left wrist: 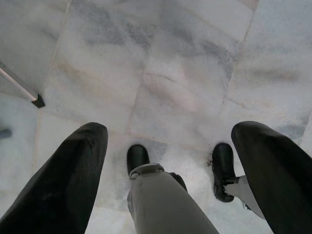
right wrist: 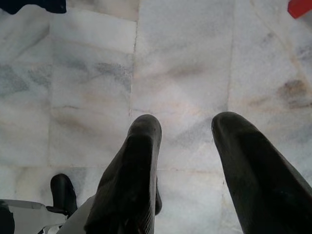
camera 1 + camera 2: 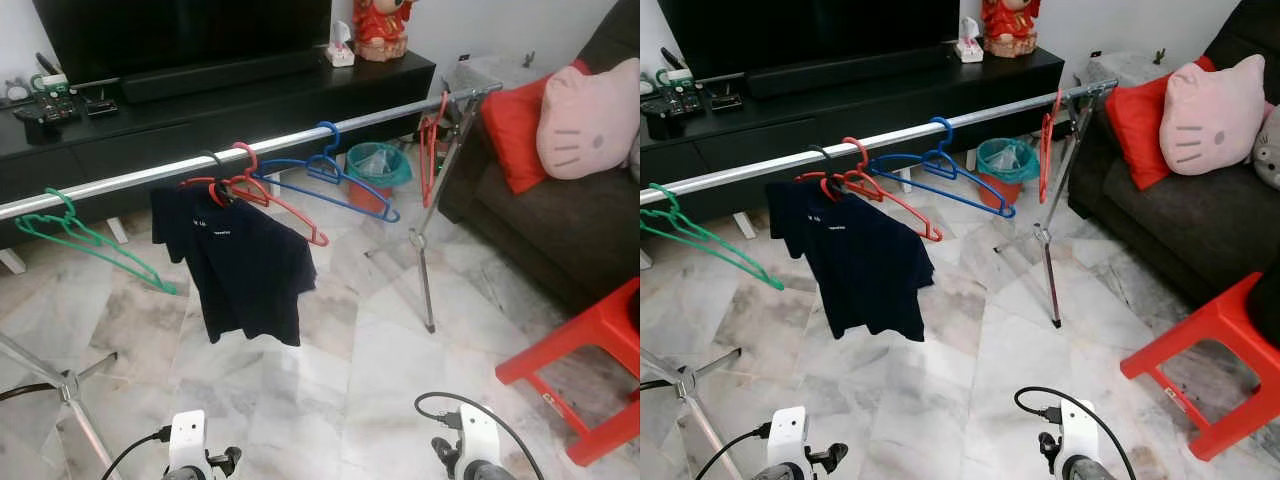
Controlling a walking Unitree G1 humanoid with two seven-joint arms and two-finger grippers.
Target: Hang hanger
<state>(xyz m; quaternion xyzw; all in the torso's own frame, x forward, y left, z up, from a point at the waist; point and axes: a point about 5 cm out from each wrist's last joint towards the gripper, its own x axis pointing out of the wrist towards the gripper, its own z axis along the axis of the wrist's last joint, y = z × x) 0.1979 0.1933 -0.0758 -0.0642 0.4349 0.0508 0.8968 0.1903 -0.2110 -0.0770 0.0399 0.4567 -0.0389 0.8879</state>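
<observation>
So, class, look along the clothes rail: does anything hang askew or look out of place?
Yes. The red hanger beside the dark shirt is tilted, its far end dipping well below the rail. The green hanger slants down the same way. Both grippers, left and right, are open above the floor.

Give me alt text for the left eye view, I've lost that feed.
A silver clothes rail crosses the room on tripod legs, carrying a green hanger, a navy T-shirt on a black hanger, a red hanger, a blue hanger and another red hanger near its right end. Behind it is a black TV cabinet, with a dark sofa and red stool at right.
</observation>
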